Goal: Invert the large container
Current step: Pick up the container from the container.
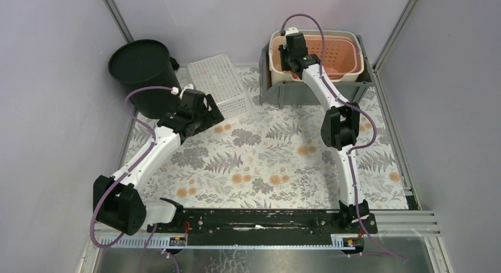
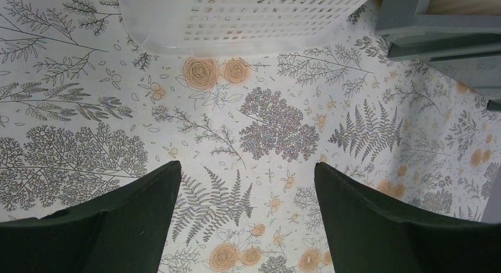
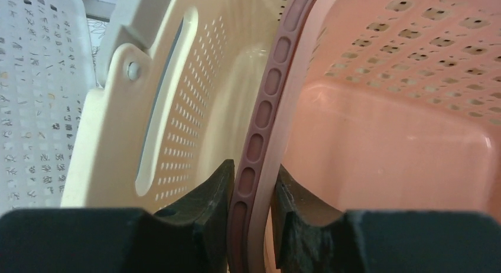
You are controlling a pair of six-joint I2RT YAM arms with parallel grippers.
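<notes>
Right jaws (image 3: pixel 253 187) are closed on the rim of a pink basket (image 3: pixel 384 137), one finger inside the basket and the other in the gap between it and the cream basket (image 3: pixel 177 107) that holds it. Left jaws (image 2: pixel 246 166) are wide open and empty, hanging above bare patterned cloth near the lower edge of a white basket (image 2: pixel 248 19).

In the overhead view, the pink basket sits nested in the cream one, and both stand inside a grey bin (image 1: pixel 295 96) at the upper right of the frame. All three face open side up. The grey bin looks the largest of the nest and is probably the container to be turned. If so, it is not turned yet. The grip on the pink basket reads as a first step, and emptying the bin and tipping it over are left to do.

A black bucket (image 1: pixel 142 63) stands at upper left, with the white basket just to its right. The counter (image 1: pixel 266 161) wears a cloth printed with grey ferns and orange flowers. Plain pale walls enclose it at the back and both sides.
</notes>
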